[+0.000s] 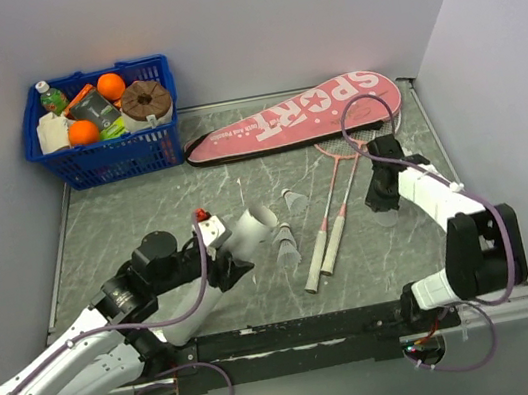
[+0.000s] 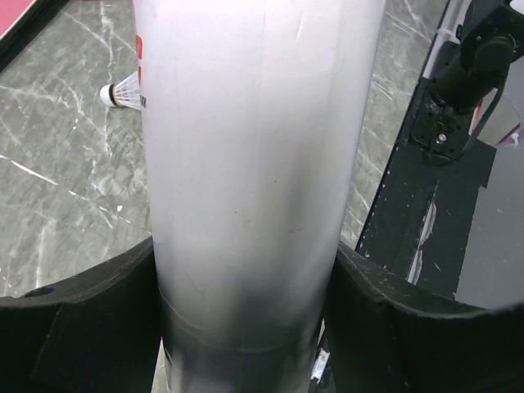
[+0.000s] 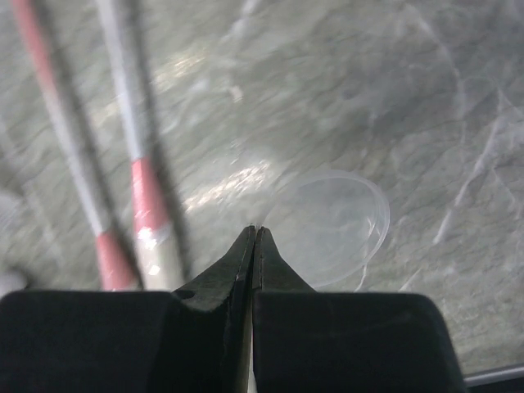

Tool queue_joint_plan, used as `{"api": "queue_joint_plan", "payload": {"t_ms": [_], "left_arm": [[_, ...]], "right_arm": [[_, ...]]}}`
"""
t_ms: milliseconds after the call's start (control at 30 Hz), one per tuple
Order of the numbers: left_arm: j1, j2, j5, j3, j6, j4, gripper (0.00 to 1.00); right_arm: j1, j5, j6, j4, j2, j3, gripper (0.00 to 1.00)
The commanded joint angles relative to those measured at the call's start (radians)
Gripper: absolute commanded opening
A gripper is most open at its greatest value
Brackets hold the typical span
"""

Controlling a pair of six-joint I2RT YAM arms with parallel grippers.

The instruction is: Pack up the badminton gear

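The left gripper (image 2: 246,286) clamps the long white tube (image 2: 254,164) near the shuttlecocks (image 1: 285,245), likely for loading, while the right gripper (image 3: 254,237), jaws together, holds the clear lid (image 3: 332,229) near the tabletop's right edge.

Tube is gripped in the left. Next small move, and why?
Probably open the right gripper and shift it left across the rackets to the nearer shuttlecock. The left gripper holds the tube, shuttlecocks lie loose on the table, and the right is shut on the clear lid's edge, so capping looks premature.
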Motion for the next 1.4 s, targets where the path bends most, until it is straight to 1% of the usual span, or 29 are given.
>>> {"api": "queue_joint_plan", "payload": {"t_ms": [0,67,200,233,300,333,400,433,467,533,667,700,767,800,833,867,900,1033,1167,1367], "left_arm": [[-0.003,-0.029,-0.037,0.043,-0.049,0.038,0.01],[-0.005,-0.042,-0.043,0.034,-0.058,0.050,0.01],[-0.003,-0.039,-0.037,0.037,-0.069,0.050,0.01],[-0.005,-0.037,-0.037,0.035,-0.075,0.051,0.01],[-0.005,-0.034,-0.031,0.027,-0.087,0.067,0.06],[-0.003,-0.030,-0.028,0.027,-0.090,0.070,0.10],[-0.003,-0.023,-0.037,0.035,-0.092,0.062,0.09],[-0.005,-0.017,-0.046,0.038,-0.090,0.059,0.03],[-0.003,-0.017,-0.062,0.041,-0.087,0.056,0.01],[-0.003,-0.025,-0.072,0.044,-0.084,0.050,0.01],[-0.005,-0.034,-0.091,0.040,-0.079,0.054,0.01],[-0.003,-0.037,-0.095,0.041,-0.076,0.053,0.01],[-0.003,-0.042,-0.105,0.040,-0.072,0.053,0.04],[-0.003,-0.051,-0.111,0.035,-0.070,0.057,0.06],[-0.005,-0.054,-0.118,0.034,-0.070,0.059,0.06],[-0.003,-0.062,-0.141,0.032,-0.070,0.061,0.04],[-0.005,-0.074,-0.154,0.030,-0.070,0.061,0.01],[-0.003,-0.109,-0.186,0.015,-0.066,0.074,0.01],[-0.005,-0.112,-0.189,0.017,-0.058,0.073,0.01],[-0.003,-0.100,-0.204,0.018,-0.061,0.076,0.01]], "right_arm": [[-0.025,0.078,0.052,0.074,0.070,0.009,0.00],[-0.032,0.085,0.061,0.081,0.104,0.011,0.13],[-0.034,0.052,0.063,0.113,0.122,0.013,0.29],[-0.034,0.041,0.061,0.122,0.117,0.013,0.37],[-0.032,0.038,0.061,0.121,0.108,0.022,0.47],[-0.034,0.035,0.060,0.114,0.096,0.026,0.50],[-0.023,0.013,0.058,0.114,0.069,0.028,0.50],[-0.016,0.004,0.058,0.119,0.029,0.025,0.51],[-0.005,-0.017,0.060,0.131,0.007,0.022,0.51],[0.038,-0.043,0.067,0.142,-0.040,0.020,0.55],[0.129,-0.126,0.132,0.139,-0.038,0.054,0.59],[0.168,-0.167,0.152,0.151,-0.039,0.057,0.61],[0.208,-0.192,0.222,0.186,-0.048,0.043,0.64],[0.225,-0.215,0.268,0.231,-0.051,0.039,0.67],[0.248,-0.226,0.293,0.249,-0.050,0.036,0.67],[0.258,-0.234,0.311,0.272,-0.048,0.028,0.67],[0.267,-0.234,0.346,0.310,-0.047,0.023,0.67],[0.322,-0.191,0.425,0.409,-0.028,0.000,0.68],[0.357,-0.145,0.498,0.452,0.019,0.006,0.68],[0.383,-0.148,0.580,0.492,0.127,0.042,0.68]]}}
